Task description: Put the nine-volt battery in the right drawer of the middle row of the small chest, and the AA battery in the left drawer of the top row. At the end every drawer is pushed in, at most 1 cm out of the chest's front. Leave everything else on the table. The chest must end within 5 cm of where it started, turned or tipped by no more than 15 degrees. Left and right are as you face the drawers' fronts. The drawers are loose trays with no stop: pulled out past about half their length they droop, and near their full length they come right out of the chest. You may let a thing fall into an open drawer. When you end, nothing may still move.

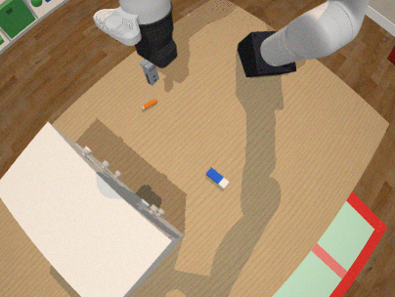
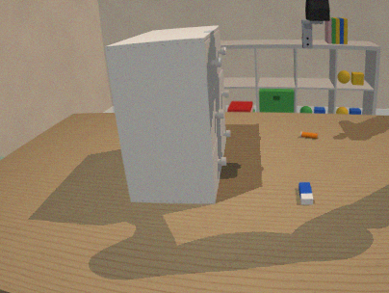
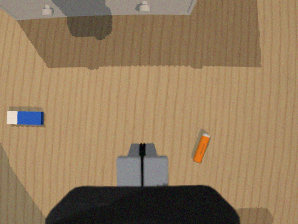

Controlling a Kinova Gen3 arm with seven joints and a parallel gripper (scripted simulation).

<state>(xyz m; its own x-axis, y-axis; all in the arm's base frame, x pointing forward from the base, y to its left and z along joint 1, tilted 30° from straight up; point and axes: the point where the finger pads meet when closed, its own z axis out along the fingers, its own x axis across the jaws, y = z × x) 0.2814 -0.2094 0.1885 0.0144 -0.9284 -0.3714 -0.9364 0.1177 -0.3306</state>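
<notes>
The small white chest [image 1: 83, 210] [image 2: 164, 120] [image 3: 170, 6] stands upright. Its knobbed fronts are seen steeply from the side; none stands far out, but small gaps cannot be judged. An orange cylinder [image 1: 150, 105] [image 2: 309, 135] [image 3: 201, 148] with a pale tip, by its shape the AA battery, lies on the table in front of the chest. No nine-volt battery can be made out; the drawers' insides are hidden. My gripper [image 1: 153, 82] [image 2: 307, 46] [image 3: 142, 158] is shut and empty, pointing down high above the table, with the orange cylinder off to its right in the wrist view.
A blue and white block [image 1: 217, 178] [image 2: 305, 193] [image 3: 26, 118], like an eraser, lies on the table before the chest's other side. A red-edged pale green panel [image 1: 379, 225] is at the lower right in the top view. A shelf [image 2: 298, 83] stands in the background.
</notes>
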